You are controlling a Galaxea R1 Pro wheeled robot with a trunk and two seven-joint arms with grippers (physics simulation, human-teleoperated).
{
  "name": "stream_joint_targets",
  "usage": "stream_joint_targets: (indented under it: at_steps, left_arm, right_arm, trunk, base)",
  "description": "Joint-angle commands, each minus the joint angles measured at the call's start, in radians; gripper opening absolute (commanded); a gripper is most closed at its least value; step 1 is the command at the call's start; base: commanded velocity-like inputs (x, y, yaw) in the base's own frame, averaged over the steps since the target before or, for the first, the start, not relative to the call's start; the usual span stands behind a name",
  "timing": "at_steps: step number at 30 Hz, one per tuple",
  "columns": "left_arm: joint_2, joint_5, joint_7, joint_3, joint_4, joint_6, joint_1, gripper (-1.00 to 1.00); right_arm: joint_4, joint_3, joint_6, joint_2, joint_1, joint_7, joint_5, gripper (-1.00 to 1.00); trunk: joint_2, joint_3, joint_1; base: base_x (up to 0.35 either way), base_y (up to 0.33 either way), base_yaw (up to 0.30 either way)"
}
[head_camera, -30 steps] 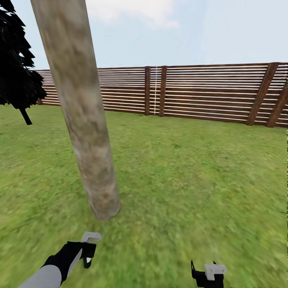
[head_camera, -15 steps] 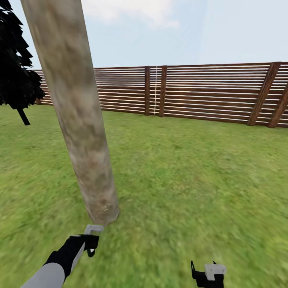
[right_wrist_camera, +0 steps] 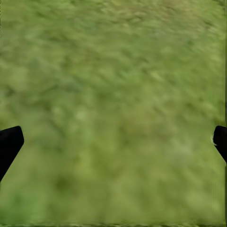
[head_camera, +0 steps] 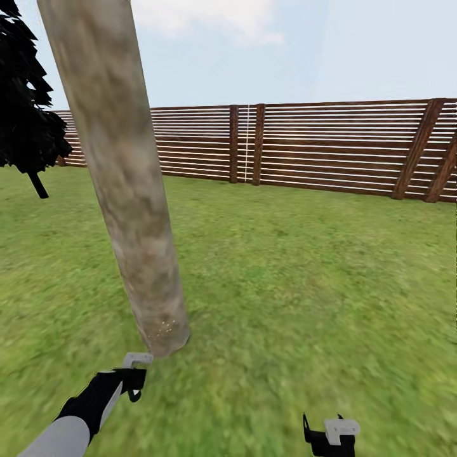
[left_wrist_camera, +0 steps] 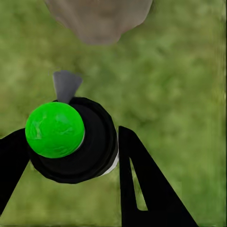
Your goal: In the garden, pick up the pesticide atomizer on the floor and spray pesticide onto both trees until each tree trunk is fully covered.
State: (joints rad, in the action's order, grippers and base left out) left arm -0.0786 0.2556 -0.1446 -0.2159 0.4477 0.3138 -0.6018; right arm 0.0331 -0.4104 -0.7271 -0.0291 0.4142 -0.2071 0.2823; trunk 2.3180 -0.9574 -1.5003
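atomizer (left_wrist_camera: 71, 142): black body, green ball top, grey nozzle, lower left of left wrist view, clamped between left gripper (left_wrist_camera: 66, 161) fingers | tree trunk (head_camera: 120, 178): left of head view, base just beyond nozzle | right gripper (head_camera: 330, 435): bottom right, fingers spread, empty over lawn (head_camera: 304, 266) | fence (head_camera: 330, 146) behind
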Motion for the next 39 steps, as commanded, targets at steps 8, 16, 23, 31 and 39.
stream_joint_targets:
  at_steps: [8, 16, 23, 31, 39]
  left_arm:
    - [-0.040, -0.003, -0.002, -0.006, 0.055, 0.015, -0.016, -1.00]
    - [0.052, 0.000, -0.001, 0.003, 0.073, 0.017, -0.021, -1.00]
    - [-0.061, -0.002, -0.004, -0.002, 0.076, 0.165, -0.103, -1.00]
    - [0.037, 0.001, -0.006, 0.008, 0.093, 0.166, -0.115, -1.00]
    - [0.020, -0.002, -0.010, 0.023, 0.210, 0.210, -0.112, -1.00]
  right_arm:
    - [-0.001, -0.001, 0.000, 0.000, 0.000, 0.000, -0.002, 1.00]
    - [-0.001, -0.001, 0.000, -0.001, 0.000, 0.000, -0.002, 1.00]
    - [-0.001, -0.001, 0.000, -0.002, 0.000, 0.000, -0.002, 1.00]
    - [-0.001, -0.001, 0.000, -0.002, 0.000, 0.000, -0.002, 1.00]
    - [-0.001, -0.001, 0.000, -0.002, 0.000, 0.000, -0.002, 1.00]
  trunk:
    - [0.000, 0.000, 0.000]
    - [0.000, 0.000, 0.000]
    - [0.000, 0.000, 0.000]
    - [0.000, 0.000, 0.000]
    - [0.000, 0.000, 0.000]
  base:
    - [-0.030, 0.000, 0.000]
    - [-0.144, 0.000, 0.000]
    - [-0.004, 0.000, 0.000]
    - [0.000, 0.000, 0.000]
    - [-0.074, 0.015, 0.000]
